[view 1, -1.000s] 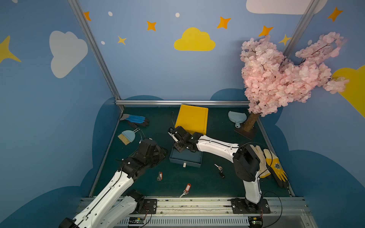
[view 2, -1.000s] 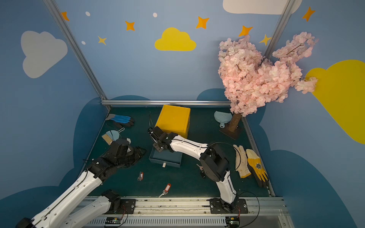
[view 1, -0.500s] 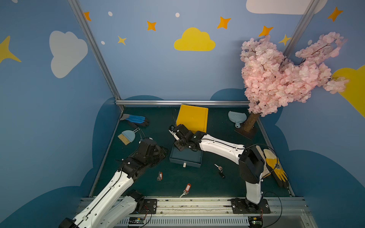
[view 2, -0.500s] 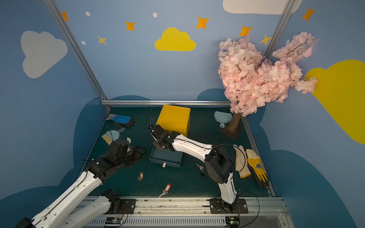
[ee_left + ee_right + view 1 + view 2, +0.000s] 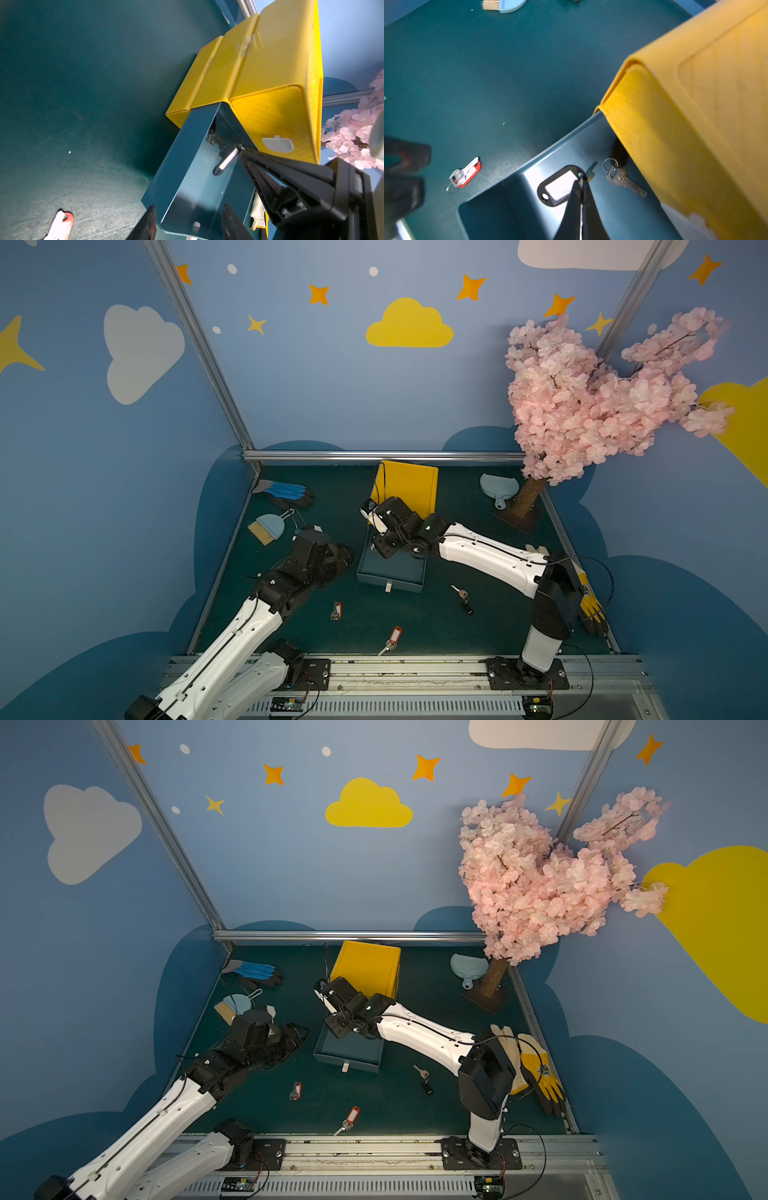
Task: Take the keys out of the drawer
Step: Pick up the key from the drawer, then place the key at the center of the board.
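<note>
Keys, both top views: three lots lie out on the desk [image 5: 415,622]: a red-tagged key [image 5: 337,610], a second red-tagged key [image 5: 394,637] and a silver-and-black bunch [image 5: 461,597]. None has shifted over the last second. The right gripper [image 5: 377,549] stays down inside the open drawer [image 5: 390,584]. Only its elbow has swung back toward the desk's right edge. The left gripper [image 5: 347,552] has not moved. It sits just beside the drawer's left wall, apart from it.

Left wrist view: the left fingers [image 5: 150,218] are released and hold nothing. The drawer's front corner shows between them, but contact cannot be confirmed. Deeper in the drawer, the black-tagged key [image 5: 226,160] hangs edge-on from the tip of the right gripper. A plain silver key [image 5: 214,139] lies behind it.

Right wrist view: the right fingers [image 5: 589,207] are clenched on the ring end of the black-tagged key, which is inside the drawer walls. They have closed the last fraction within the second. The plain silver key lies on the drawer floor, close under the yellow cabinet [image 5: 695,104].

Finding: the grasp appears made, so the lift clear of the drawer is the next step. One key would then remain inside. The pinch is on a thin ring, so slippage is the risk.
</note>
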You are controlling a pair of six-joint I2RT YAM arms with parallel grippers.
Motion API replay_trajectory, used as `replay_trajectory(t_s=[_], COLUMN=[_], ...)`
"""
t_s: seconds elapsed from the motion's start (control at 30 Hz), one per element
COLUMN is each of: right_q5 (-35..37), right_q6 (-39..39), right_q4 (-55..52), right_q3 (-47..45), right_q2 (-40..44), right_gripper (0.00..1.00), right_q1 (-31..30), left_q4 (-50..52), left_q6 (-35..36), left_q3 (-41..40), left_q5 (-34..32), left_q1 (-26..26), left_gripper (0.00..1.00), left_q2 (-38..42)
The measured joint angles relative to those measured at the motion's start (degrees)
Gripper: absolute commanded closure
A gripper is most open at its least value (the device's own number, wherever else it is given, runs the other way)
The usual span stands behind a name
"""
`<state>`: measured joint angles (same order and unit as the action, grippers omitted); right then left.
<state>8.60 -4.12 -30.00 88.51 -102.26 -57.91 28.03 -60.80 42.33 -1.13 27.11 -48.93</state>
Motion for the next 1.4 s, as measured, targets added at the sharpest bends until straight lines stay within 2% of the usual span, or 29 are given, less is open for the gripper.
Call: replay_trajectory(t_s=[0.27,0.6,0.83,1.1,1.4], right_q5=[-2.7,-7.2,-6.1,-3.6,0.7], right_q6=[-0.4,-2.8,-4.1,-5.9,-11.2], right_q4=[-0.9,-1.1,-0.9,-0.7,-0.9], right_q3=[-3.6,-9.7,-14.8,-21.9,-31.5], right_q2=[4.5,11.5,17.7,26.2,36.9], right_gripper=[1.0,1.0,1.0,1.0,1.0], right_q1=[0.0,0.0,0.0,0.0,1.5], left_q4=[-2.6,-5.7,-7.5,-9.4,-12.4], left_q6=[-0.1,-0.2,0.0,1.1,1.6], left_q3=[0.0,-0.1,0.4,5.8,10.6], left_q5=[-0.6,-1.2,-2.2,-4.8,-5.0], left_q1=[0.5,4.4,9.1,15.7,20.7], left_gripper=[0.49,0.49,0.49,0.49,0.49], left_q2=[-0.2,-1.4,-6.9,-13.9,-21.6])
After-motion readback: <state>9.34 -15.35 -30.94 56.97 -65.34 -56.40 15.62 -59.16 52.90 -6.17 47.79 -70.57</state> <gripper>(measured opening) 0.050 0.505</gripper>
